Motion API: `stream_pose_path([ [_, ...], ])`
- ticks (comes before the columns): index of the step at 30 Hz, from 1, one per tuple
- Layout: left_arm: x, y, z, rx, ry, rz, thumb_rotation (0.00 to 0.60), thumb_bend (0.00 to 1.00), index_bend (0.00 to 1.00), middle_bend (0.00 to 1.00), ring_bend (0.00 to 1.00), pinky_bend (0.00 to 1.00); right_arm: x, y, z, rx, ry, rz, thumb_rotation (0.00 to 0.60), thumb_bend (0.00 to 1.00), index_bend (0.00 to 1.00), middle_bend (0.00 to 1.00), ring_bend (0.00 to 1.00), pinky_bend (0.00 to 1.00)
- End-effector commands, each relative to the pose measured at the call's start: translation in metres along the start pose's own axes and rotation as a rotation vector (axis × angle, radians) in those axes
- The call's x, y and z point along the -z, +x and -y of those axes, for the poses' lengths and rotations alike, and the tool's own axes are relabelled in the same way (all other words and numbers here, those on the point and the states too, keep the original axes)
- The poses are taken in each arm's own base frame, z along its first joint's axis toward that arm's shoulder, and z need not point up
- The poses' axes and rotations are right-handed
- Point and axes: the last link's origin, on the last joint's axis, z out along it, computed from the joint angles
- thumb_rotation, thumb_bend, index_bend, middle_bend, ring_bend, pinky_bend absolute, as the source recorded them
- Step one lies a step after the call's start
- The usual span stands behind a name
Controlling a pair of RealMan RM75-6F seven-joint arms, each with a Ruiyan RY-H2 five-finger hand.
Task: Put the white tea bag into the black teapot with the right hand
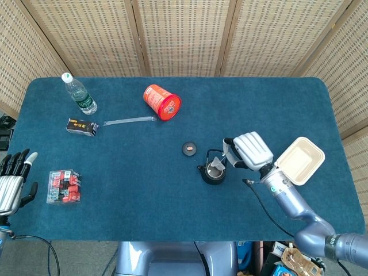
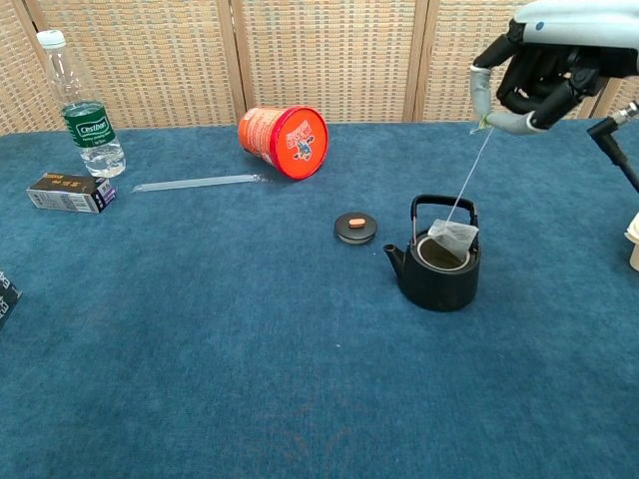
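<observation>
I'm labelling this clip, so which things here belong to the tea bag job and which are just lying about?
Job: tea bag, hanging by its string at the mouth of the teapot; right hand pinching the string.

Lying about: lid, orange can, bottle, small box, clear strip, white tray, red packet, left hand.

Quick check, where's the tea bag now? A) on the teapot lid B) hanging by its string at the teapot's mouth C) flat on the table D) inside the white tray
B: the tea bag dangles on its string from the right hand, at the open top of the black teapot.
</observation>
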Motion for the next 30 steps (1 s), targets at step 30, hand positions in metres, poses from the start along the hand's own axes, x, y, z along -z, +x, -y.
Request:
stream_pose_path([
  [30, 0.003, 0.005, 0.009, -0.010, 0.029, -0.014, 0.600, 0.51, 0.00, 0.00, 0.00, 0.00, 0.017, -0.083, 0.028, 0.148, 0.212, 0.146, 0.600, 0.84, 0.60, 0.92, 0.96, 0.99],
])
